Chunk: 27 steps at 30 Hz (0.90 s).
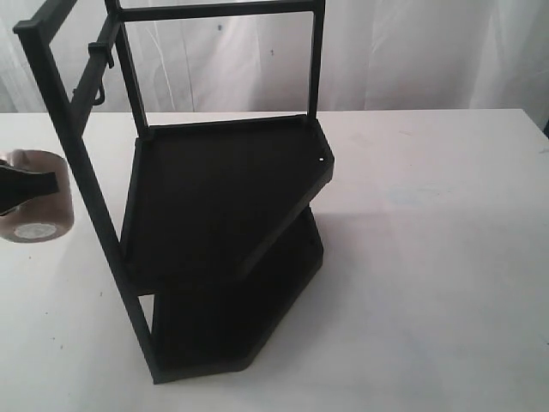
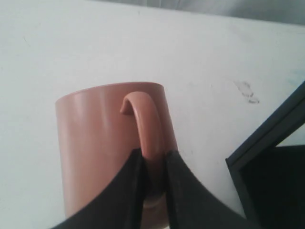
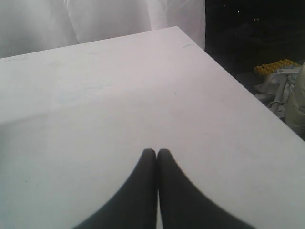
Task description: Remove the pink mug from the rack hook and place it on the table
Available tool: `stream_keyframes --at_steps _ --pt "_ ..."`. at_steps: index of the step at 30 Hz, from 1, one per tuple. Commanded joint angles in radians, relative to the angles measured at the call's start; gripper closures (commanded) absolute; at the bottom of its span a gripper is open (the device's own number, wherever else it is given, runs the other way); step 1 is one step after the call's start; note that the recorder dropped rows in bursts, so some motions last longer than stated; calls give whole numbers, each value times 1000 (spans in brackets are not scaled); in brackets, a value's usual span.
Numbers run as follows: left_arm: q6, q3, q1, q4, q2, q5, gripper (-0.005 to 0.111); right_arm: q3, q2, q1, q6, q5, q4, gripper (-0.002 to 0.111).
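Note:
The pink mug (image 1: 36, 196) is at the far left of the exterior view, off the rack (image 1: 225, 197), held over the white table (image 1: 429, 257) with its base toward the camera. My left gripper (image 2: 153, 153) is shut on the pink mug's (image 2: 100, 143) handle, its two black fingers (image 2: 126, 191) pinching the loop from both sides. In the exterior view only a dark finger of that gripper (image 1: 21, 182) shows against the mug. A bare hook (image 1: 101, 90) hangs from the rack's upper left bar. My right gripper (image 3: 157, 152) is shut on nothing, above bare table (image 3: 119, 95).
The tall black rack fills the middle of the exterior view, its corner (image 2: 271, 157) close beside the mug in the left wrist view. White curtains hang behind the table. The table's edge (image 3: 238, 81) runs near my right gripper, with clutter (image 3: 279, 76) beyond it.

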<state>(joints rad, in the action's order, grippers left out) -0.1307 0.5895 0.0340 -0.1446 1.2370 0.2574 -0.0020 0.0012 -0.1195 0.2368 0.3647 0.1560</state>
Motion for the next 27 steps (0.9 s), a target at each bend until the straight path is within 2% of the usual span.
stream_keyframes --at_steps 1,4,9,13,14,17,20,22,24,27 --pt "7 75 -10 27 71 -9 107 2 -1 4 2 -7 0 108" --pt "-25 53 -10 27 57 187 107 2 -1 4 2 -7 0 108" --pt "-244 -61 -10 86 7 521 107 2 -1 4 2 -7 0 108" --pt "-331 -140 -10 157 45 642 107 2 -1 4 2 -7 0 108" --pt "-360 -157 -10 182 66 675 107 2 -1 4 2 -7 0 108" --pt "-454 -225 -10 380 182 914 107 2 -1 4 2 -7 0 108" --pt "-474 -267 -10 388 229 964 107 2 -1 4 2 -7 0 108" --pt "-476 -304 -10 467 228 964 107 2 -1 4 2 -7 0 108" --pt "-476 -329 -10 624 228 964 107 2 -1 4 2 -7 0 108" --pt "-476 -347 -10 615 228 964 107 2 -1 4 2 -7 0 108"
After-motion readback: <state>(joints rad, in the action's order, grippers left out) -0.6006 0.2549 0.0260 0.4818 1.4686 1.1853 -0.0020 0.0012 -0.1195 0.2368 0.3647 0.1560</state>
